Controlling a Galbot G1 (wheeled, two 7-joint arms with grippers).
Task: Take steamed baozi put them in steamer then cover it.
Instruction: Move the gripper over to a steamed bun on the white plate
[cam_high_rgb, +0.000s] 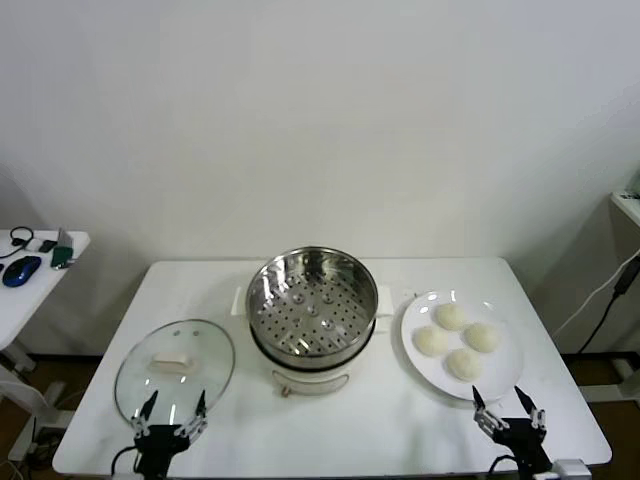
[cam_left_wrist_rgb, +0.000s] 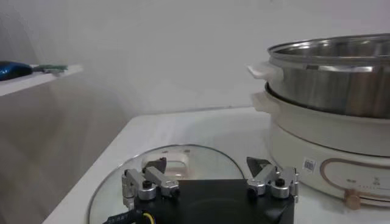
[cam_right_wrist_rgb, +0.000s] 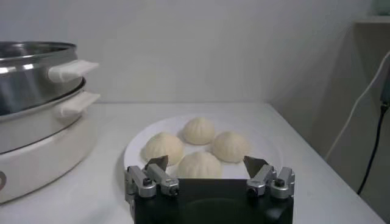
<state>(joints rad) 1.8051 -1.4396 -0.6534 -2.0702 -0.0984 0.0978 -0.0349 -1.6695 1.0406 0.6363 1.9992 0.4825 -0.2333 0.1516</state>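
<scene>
Left tool (cam_high_rgb: 172, 409) spread wide at the near edge of the bench (cam_high_rgb: 200, 280), we see it from the head, fingers empty, hanging over the near rim of the cover (cam_high_rgb: 174, 367). Right tool (cam_high_rgb: 509, 409) also spread and empty, at the near rim of the plate (cam_high_rgb: 420, 360). Four baozi (cam_high_rgb: 457, 340) sit clustered on that plate, right of the steamer (cam_high_rgb: 312, 305), which stands open mid-bench, its perforated tray bare. The cover lies flat to the steamer's left, handle up. Off to the far left, a side table (cam_high_rgb: 30, 290) with a blue mouse (cam_high_rgb: 21, 270).

Over to the left wrist: the left tool (cam_left_wrist_rgb: 210, 179) gapes, nothing between its fingers, the cover (cam_left_wrist_rgb: 183, 161) lying flat just past them, the steamer (cam_left_wrist_rgb: 332, 82) looming beside on its white base.

Right wrist now: the right tool (cam_right_wrist_rgb: 209, 176) is parted and empty, the four baozi (cam_right_wrist_rgb: 198, 149) just beyond on the plate (cam_right_wrist_rgb: 137, 155), the steamer (cam_right_wrist_rgb: 33, 79) off to one side.
</scene>
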